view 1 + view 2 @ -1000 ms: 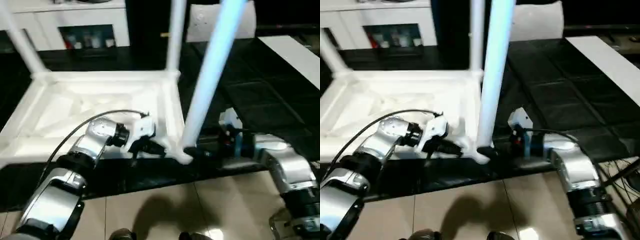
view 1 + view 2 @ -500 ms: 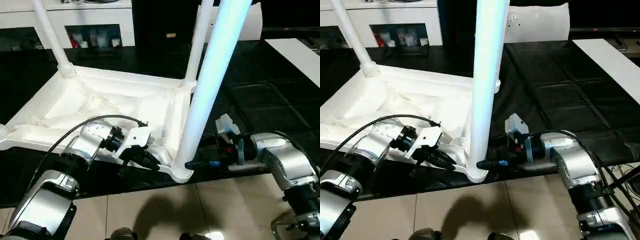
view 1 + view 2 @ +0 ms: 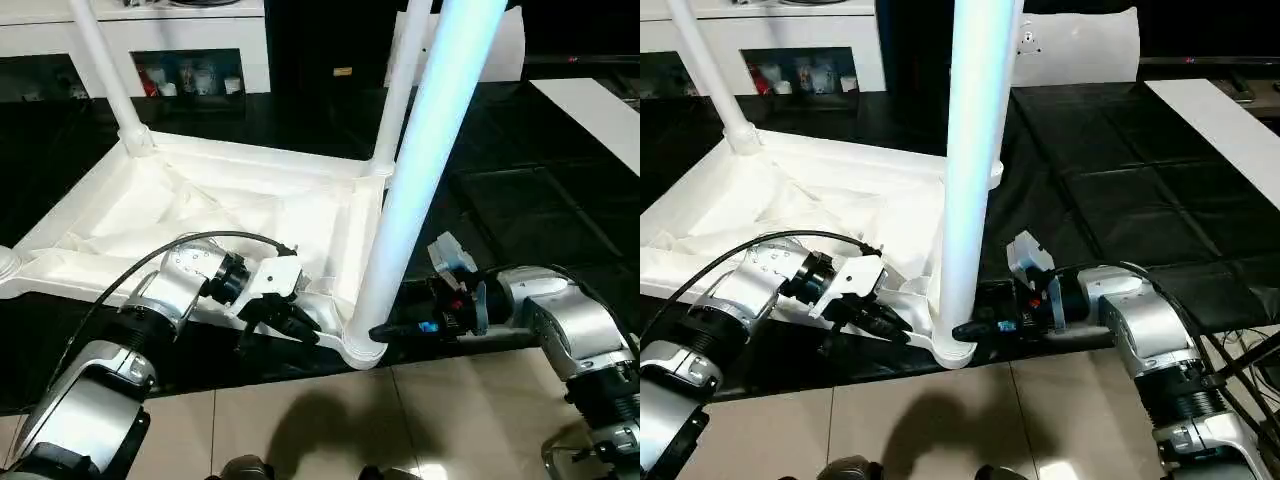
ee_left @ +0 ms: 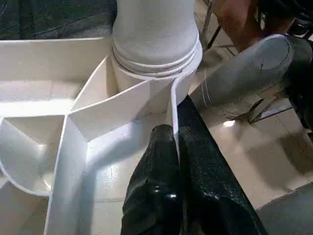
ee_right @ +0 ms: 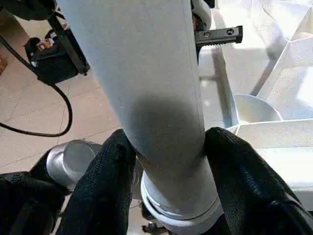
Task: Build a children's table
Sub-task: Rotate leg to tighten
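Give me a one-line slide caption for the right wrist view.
Right gripper closing its black fingers around the base of a white table leg seated in the upturned table top's corner socket.

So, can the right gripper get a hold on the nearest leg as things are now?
Probably yes. The right gripper already has one black finger on each side of the nearest leg, just above the corner socket, with nothing between. The left gripper pinches the table rim beside it, clear of the leg.

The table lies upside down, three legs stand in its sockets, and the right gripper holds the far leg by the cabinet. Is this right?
Not quite. The right gripper holds the near leg, at the table's near corner socket, as the right wrist view shows. The rest is right.
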You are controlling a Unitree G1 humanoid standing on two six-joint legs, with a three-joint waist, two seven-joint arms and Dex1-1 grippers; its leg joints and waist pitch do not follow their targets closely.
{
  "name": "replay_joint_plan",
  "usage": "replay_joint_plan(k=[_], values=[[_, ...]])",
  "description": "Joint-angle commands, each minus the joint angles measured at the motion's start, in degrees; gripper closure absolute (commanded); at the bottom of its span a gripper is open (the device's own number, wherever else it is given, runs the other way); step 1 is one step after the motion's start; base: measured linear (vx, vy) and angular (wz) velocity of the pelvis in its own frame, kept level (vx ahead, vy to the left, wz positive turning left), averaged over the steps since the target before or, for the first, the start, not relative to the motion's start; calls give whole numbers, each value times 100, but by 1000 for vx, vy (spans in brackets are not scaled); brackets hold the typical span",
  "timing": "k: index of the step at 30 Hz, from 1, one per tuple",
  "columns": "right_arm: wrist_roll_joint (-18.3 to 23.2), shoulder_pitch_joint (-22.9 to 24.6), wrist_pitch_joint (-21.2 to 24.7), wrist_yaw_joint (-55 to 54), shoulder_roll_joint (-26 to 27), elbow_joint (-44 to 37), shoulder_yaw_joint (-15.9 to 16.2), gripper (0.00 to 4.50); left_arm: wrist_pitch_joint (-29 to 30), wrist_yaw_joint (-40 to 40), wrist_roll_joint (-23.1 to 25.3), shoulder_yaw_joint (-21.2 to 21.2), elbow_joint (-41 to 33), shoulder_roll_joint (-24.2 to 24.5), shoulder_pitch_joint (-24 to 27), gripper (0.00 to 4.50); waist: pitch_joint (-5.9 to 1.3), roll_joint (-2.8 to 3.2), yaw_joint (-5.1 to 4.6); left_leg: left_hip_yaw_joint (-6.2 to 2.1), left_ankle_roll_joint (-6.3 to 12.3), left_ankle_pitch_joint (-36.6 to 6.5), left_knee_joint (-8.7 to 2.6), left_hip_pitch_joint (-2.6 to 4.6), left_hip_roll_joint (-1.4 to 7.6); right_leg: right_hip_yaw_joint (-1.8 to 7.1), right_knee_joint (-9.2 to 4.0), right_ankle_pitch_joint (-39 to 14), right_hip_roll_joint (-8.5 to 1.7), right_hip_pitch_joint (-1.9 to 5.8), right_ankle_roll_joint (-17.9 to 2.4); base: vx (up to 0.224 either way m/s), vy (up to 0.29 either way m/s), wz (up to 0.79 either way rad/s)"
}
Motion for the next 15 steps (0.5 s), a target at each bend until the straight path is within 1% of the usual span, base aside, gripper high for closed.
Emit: replay_joint_plan(k=[1, 2, 3, 4, 6, 7, 8, 9, 10, 11, 12, 13, 14, 15], values=[[221, 71, 231, -266, 142, -281, -127, 252, 49, 84, 97, -76, -37, -169, -33, 450, -467, -83, -30, -43, 467, -522, -329, 32, 273, 340, -335, -1489, -520, 365, -926, 0, 0, 0], [221, 71, 231, -266, 142, -281, -127, 253, 49, 84, 97, -76, -37, -169, -33, 450, -462, -82, -23, -40, 464, -525, -326, 34, 272, 344, -339, -1493, -520, 360, -915, 0, 0, 0], [197, 146, 310, -630, 288, -372, -197, 253, 165, 441, 161, -23, 72, -288, -105, 450, -461, -84, -29, -43, 448, -553, -330, 34, 265, 338, -344, -1571, -522, 367, -899, 0, 0, 0], [162, 172, 310, -761, 337, -391, -208, 253, 204, 567, 190, -9, 112, -329, -132, 450, -441, -88, -27, -38, 406, -636, -331, 53, 259, 336, -375, -1752, -522, 341, -837, 0, 0, 0], [37, 215, 283, -1060, 440, -396, -208, 253, 292, 848, 249, 23, 193, -424, -189, 450, -429, -89, -39, -45, 344, -746, -341, 58, 246, 319, -414, -2069, -529, 348, -747, 0, 0, 0], [-39, 226, 267, -1200, 484, -381, -199, 253, 334, 975, 271, 39, 224, -469, -212, 450, -396, -103, -68, -42, 279, -866, -346, 73, 214, 304, -488, -2553, -525, 331, -560, 0, 0, 0], [-331, 215, 312, -1908, 746, -204, -211, 253, 647, 1484, 217, 185, 323, -749, -305, 450, -389, -85, -77, -48, 251, -904, -352, 90, 212, 300, -513, -2710, -533, 329, -511, 0, 0, 0], [-378, 210, 327, -2052, 804, -166, -221, 254, 705, 1580, 202, 216, 340, -806, -323, 450, -371, -92, -111, -45, 182, -989, -346, 113, 197, 283, -555, -2965, -521, 297, -444, 0, 0, 0], [-431, 161, 426, -2515, 1023, -41, -333, 255, 839, 1818, 170, 283, 377, -952, -377, 450, -367, -97, -143, -66, 140, -1079, -355, 121, 182, 263, -588, -3184, -530, 308, -372, 0, 0, 0], [-438, 132, 481, -2789, 1176, 12, -408, 255, 937, 1968, 154, 319, 391, -1044, -408, 450, -373, -100, -164, -75, 136, -1084, -361, 105, 175, 253, -592, -3207, -525, 327, -339, 0, 0, 0], [-439, 128, 501, -2855, 1214, 15, -426, 258, 964, 2002, 152, 330, 393, -1068, -415, 450, -378, -96, -190, -83, 129, -1105, -369, 102, 186, 255, -591, -3194, -533, 327, -335, 0, 0, 0], [-440, 123, 533, -2959, 1273, 19, -456, 259, 1006, 2056, 150, 349, 397, -1105, -427, 450, -385, -108, -256, -96, 167, -1106, -370, 69, 176, 244, -595, -3111, -530, 354, -308, 0, 0, 0], [-477, 91, 557, -3278, 1448, 64, -526, 259, 1085, 2312, 171, 399, 447, -1213, -478, 450, -391, -76, -275, -97, 169, -1101, -369, 80, 184, 256, -587, -3024, -529, 337, -337, 0, 0, 0], [-496, 68, 587, -3569, 1615, 93, -586, 259, 1162, 2556, 197, 451, 504, -1317, -530, 450, -386, -62, -334, -92, 207, -1145, -360, 83, 175, 255, -595, -2929, -518, 320, -413, 0, 0, 0]])
